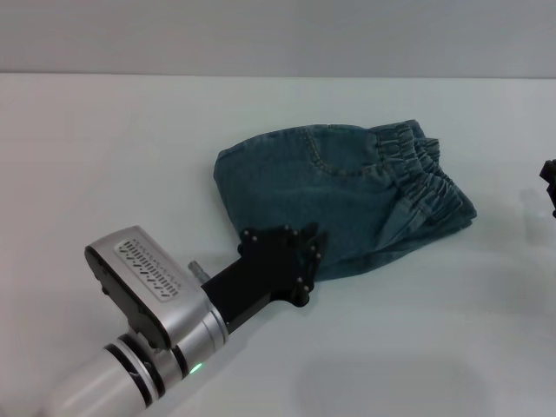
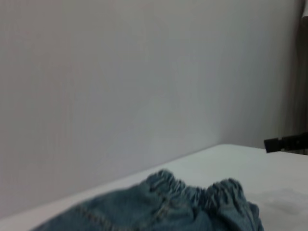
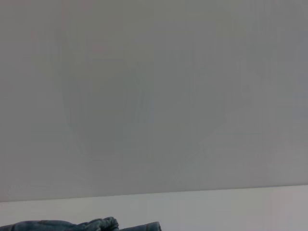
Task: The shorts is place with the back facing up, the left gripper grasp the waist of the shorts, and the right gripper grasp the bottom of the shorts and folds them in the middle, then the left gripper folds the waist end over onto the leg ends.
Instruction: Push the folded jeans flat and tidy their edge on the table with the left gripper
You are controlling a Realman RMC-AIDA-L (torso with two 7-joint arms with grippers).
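Note:
The blue denim shorts point(image 1: 347, 204) lie in a folded bundle on the white table point(image 1: 130, 156). Their puckered elastic waist point(image 1: 426, 169) is on top at the bundle's right end. The leg ends are hidden. My left gripper point(image 1: 306, 254), a black claw on a silver arm with a green light, sits at the bundle's near-left edge and overlaps the denim there. Only a black sliver of my right gripper point(image 1: 548, 181) shows at the far right, apart from the cloth. The waist ruffle point(image 2: 192, 192) fills the low part of the left wrist view. A bit of denim point(image 3: 72, 224) shows in the right wrist view.
The white table runs back to a pale grey wall point(image 1: 278, 35). A black part of the right arm point(image 2: 287, 142) shows far off in the left wrist view. Nothing else stands on the table.

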